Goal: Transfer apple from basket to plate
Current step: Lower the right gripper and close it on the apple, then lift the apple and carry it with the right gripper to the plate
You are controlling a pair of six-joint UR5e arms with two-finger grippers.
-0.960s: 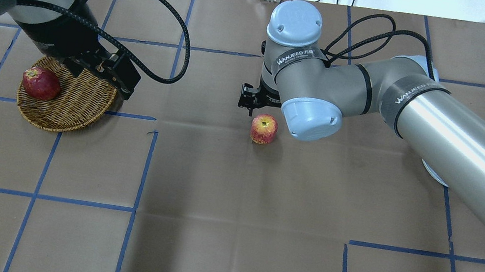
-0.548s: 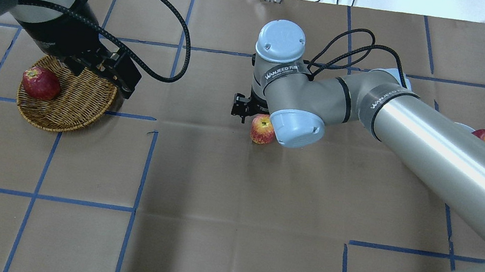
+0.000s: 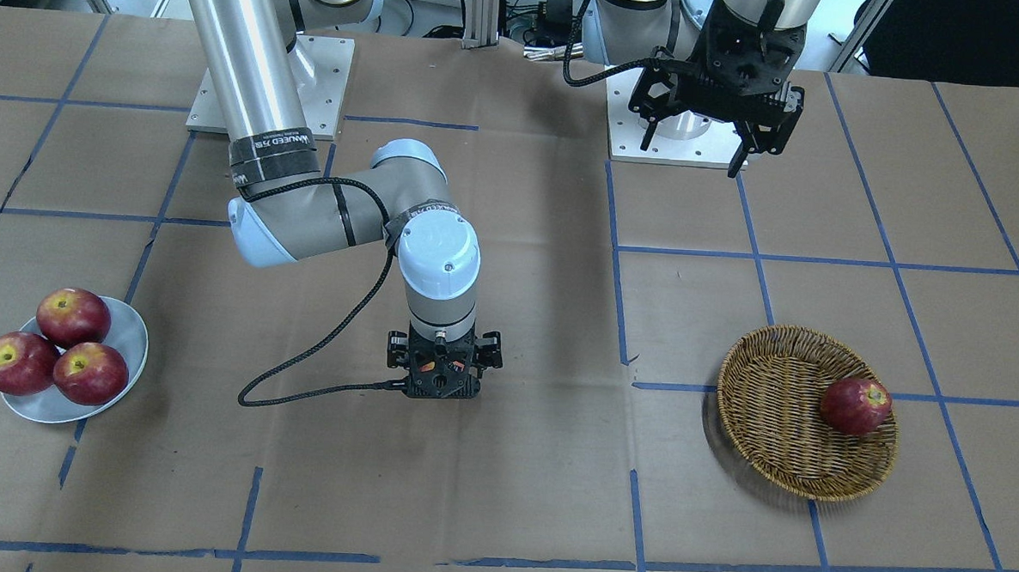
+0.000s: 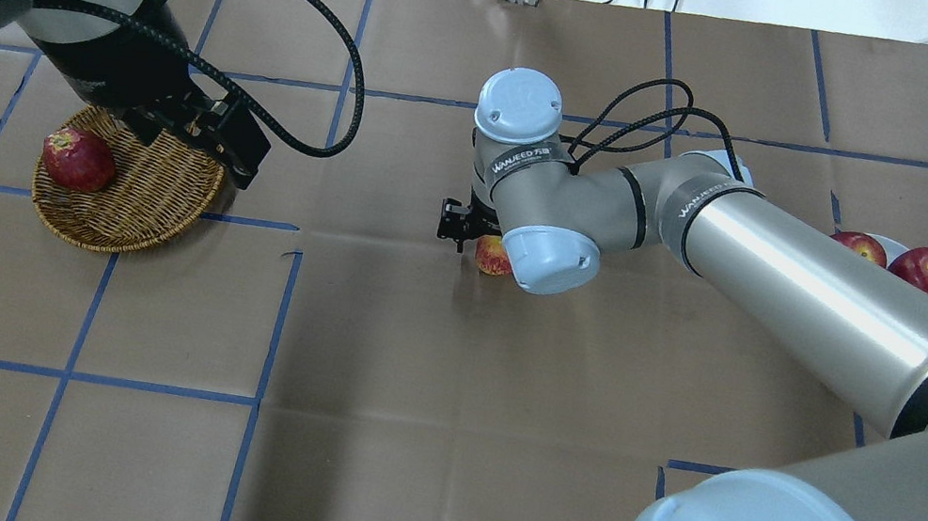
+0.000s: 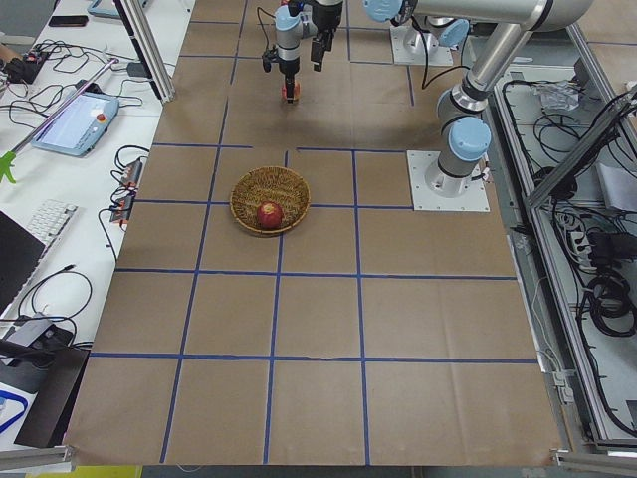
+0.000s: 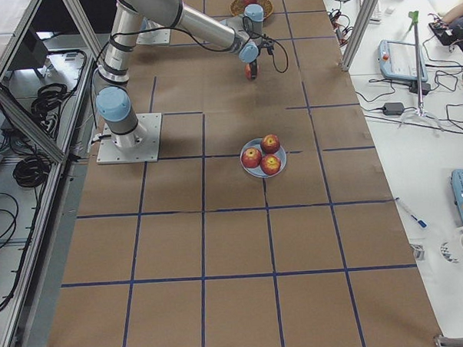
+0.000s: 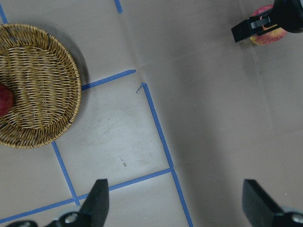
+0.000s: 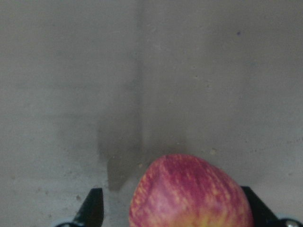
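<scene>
Spanning the scene, the brown worktop (image 4: 404, 384) carries the basket (image 3: 777, 452), holding one dark apple (image 3: 854, 406), and, well apart, the plate (image 3: 133, 338). The left hand (image 7: 175, 208) hangs open above the worktop. The right hand (image 3: 443, 379), fingers spread, straddles the apple (image 8: 189, 194), which sits on the worktop between basket and plate.

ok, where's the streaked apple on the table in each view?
Front-facing: not visible, hidden under the right gripper.
Overhead: apple at centre, partly under the right arm.
Exterior left: apple at top, left of centre, under the far arm.
Exterior right: apple at top centre, under the near arm.
Left wrist: apple in the top-right corner.
Right wrist: apple at bottom centre, between the jaws.
Landmark: the basket, in every view but right wrist.
</scene>
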